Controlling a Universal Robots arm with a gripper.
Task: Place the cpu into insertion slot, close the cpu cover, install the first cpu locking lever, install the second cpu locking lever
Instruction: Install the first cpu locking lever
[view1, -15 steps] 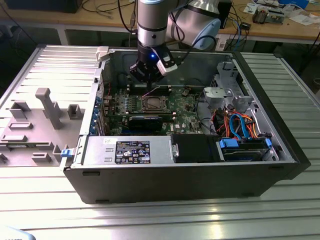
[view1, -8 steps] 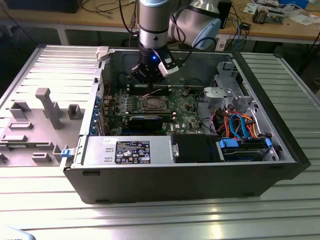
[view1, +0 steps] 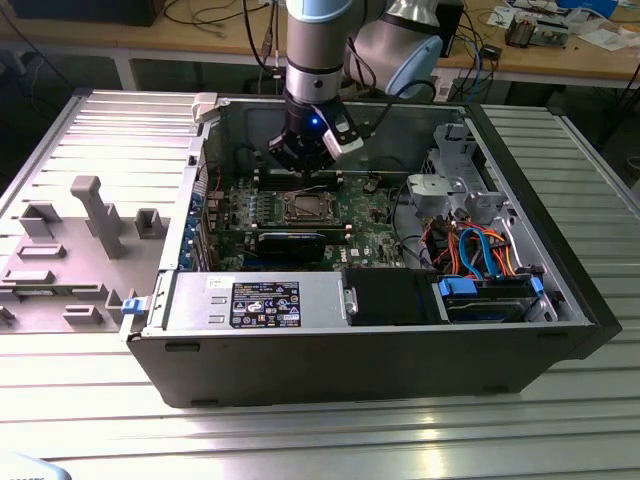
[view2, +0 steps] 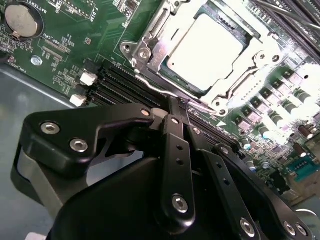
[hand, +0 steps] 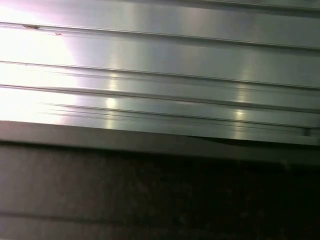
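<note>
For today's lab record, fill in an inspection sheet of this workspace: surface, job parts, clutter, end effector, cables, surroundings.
Surface: ribbed metal table carrying an open computer case.
Job parts: chip sits in the socket; cover frame lies down around it.
Clutter: grey plastic holders on the exterior view's left.
End effector: low over the board, beside the socket.
Cables: orange and blue leads inside the case.
Surroundings: wooden bench behind.

Reaches straight down from above, silver-and-blue jointed arm (view1: 315, 45) vertical, wrist lit by a small blue light. Ends in a black metal gripper (view1: 300, 158) with bolted linkage fingers (view2: 175, 150) drawn together at the tips, holding nothing visible.
</note>
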